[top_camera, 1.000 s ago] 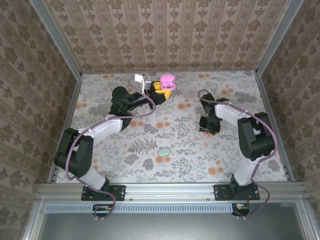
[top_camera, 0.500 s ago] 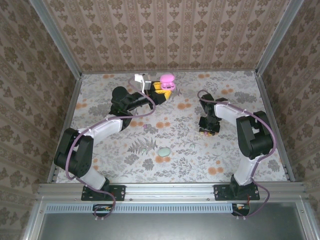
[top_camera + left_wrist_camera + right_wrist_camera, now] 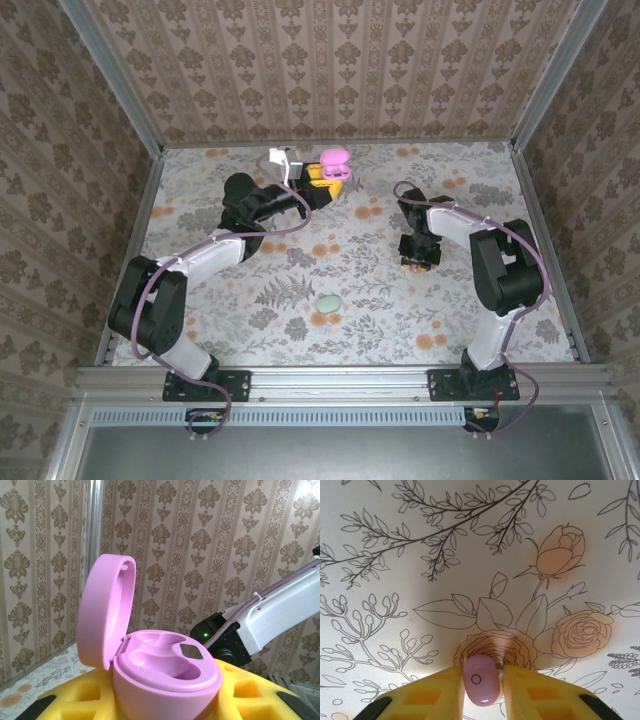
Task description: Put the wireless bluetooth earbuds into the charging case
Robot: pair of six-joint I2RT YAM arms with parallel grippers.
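**Top view.** The desk point(image 3: 380, 330) carries a floral-printed cover. The left jaws are at the far side of it, clamped on a pink oval plastic charging case point(image 3: 335, 160) whose lid is swung open. The right jaws point down at the desk right of centre. We see only a trace of their yellow pads point(image 3: 412, 262), and whatever sits between them is too small to make out here. A mint-green oval pebble-like case point(image 3: 328, 303) lies shut on the desk nearer the arm bases, well apart from both jaws.

**Left wrist view.** The pink case point(image 3: 167, 672) sits upright between the yellow foam fingers point(image 3: 250, 695), gripped low on its base. Its lid point(image 3: 105, 610) stands open on the left. We count two moulded wells in the tray, both bare, and a small dark square patch point(image 3: 192, 651) between them. The bottom frame edge cuts off the lower case and the fingers. Behind them, the white right arm point(image 3: 280, 607) crosses in from the right, with a green light point(image 3: 205, 635) lit on its black joint.

**Right wrist view.** The right jaws are part open around a tiny rounded pinkish plastic earbud point(image 3: 481, 679). It is between the two pads, not yet pinched, just over an orange rose in the print. Its face carries a small ring and a short white dash. We cannot tell whether it touches the desk.
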